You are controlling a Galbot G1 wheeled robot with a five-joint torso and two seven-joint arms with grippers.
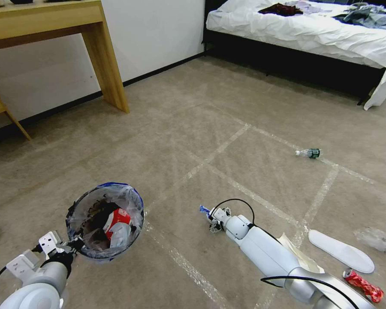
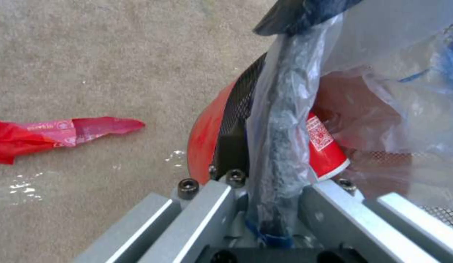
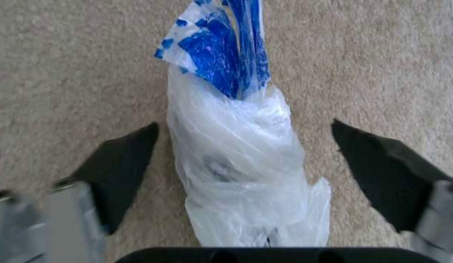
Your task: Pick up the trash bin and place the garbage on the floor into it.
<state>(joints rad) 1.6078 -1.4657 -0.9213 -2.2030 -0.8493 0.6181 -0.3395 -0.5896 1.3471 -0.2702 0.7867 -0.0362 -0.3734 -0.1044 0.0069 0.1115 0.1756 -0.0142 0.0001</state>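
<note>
The trash bin [image 1: 105,221], red with a black rim and a clear blue-edged liner, hangs just above the floor [image 1: 193,128] at the front left. My left gripper [image 1: 75,243] is shut on its rim [image 2: 280,120]. A red-white carton [image 2: 326,146] and other litter lie inside. My right gripper [image 1: 212,219] is low over the carpet and open. Its black fingers [image 3: 124,160] straddle a crumpled clear and blue plastic bag [image 3: 236,153] without touching it. More garbage lies around: a red wrapper [image 2: 56,133], a clear bottle [image 1: 309,152] and a crushed red can [image 1: 363,285].
A white slipper [image 1: 341,251] and a clear crumpled wrapper [image 1: 373,238] lie at the right, with beige paper [image 1: 298,255] under my right arm. A wooden table leg [image 1: 109,64] stands far left. A bed [image 1: 313,30] fills the far right.
</note>
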